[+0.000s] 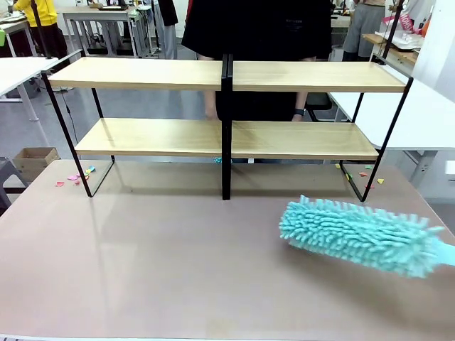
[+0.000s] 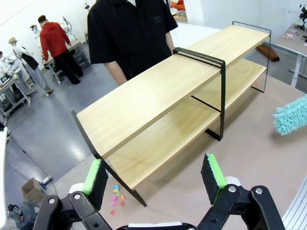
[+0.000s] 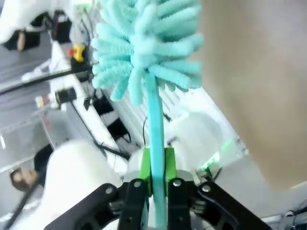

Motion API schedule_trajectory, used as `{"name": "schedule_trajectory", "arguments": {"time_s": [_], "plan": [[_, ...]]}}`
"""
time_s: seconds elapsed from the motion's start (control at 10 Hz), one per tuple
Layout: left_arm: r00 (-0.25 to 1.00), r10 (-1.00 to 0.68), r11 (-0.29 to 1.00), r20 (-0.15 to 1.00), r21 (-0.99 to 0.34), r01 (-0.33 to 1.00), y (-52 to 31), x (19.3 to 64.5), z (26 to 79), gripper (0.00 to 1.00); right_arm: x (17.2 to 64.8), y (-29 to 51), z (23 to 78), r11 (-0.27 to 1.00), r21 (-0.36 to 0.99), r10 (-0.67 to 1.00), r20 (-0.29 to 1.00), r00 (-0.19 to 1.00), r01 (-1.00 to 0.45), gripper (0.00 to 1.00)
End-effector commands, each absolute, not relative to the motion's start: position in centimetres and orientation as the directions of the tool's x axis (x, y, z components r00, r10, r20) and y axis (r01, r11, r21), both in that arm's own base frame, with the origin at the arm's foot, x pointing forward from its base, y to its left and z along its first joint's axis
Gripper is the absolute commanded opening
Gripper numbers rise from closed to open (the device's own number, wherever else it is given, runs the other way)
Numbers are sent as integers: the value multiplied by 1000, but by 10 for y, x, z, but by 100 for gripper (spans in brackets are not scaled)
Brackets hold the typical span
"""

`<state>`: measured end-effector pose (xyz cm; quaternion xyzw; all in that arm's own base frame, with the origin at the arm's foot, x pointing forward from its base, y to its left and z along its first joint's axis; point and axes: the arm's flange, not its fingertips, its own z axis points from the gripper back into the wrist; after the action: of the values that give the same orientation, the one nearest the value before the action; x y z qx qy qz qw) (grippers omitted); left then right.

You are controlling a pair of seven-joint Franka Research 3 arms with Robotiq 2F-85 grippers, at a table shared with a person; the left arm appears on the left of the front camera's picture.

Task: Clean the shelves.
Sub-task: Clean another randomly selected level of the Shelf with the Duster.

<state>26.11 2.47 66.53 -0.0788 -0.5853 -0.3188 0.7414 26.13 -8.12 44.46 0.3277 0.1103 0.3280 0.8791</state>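
Turquoise duster (image 1: 362, 236), handle cut off at the worktop's right edge, is clamped in the right gripper (image 3: 156, 165), while the left gripper (image 2: 156, 179) hangs spread, facing the shelves (image 1: 227, 106) along the far edge.

splayed left gripper (image 2: 156, 184) before shelves (image 2: 163, 96)

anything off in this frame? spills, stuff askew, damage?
Small coloured paper scraps lie on the table by the left foot of the shelves, and a few more sit by the right foot. Both boards look bare and level. The right gripper holds the teal duster.
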Motion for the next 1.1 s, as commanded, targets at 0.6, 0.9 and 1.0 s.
{"name": "schedule_trajectory", "arguments": {"time_s": [0.6, 0.9, 1.0], "plan": [[114, -384, 787, 916, 260, 560, 25, 261, 665, 100, 219, -250, 523, 629, 408, 541, 381, 749, -662, 13], [114, -384, 787, 916, 260, 560, 25, 261, 665, 100, 210, -301, 518, 712, 341, 406, 514, 756, -614, 13], [114, -384, 787, 916, 260, 560, 25, 261, 665, 100, 210, -305, 516, 722, 342, 357, 562, 747, -602, 13]]}}
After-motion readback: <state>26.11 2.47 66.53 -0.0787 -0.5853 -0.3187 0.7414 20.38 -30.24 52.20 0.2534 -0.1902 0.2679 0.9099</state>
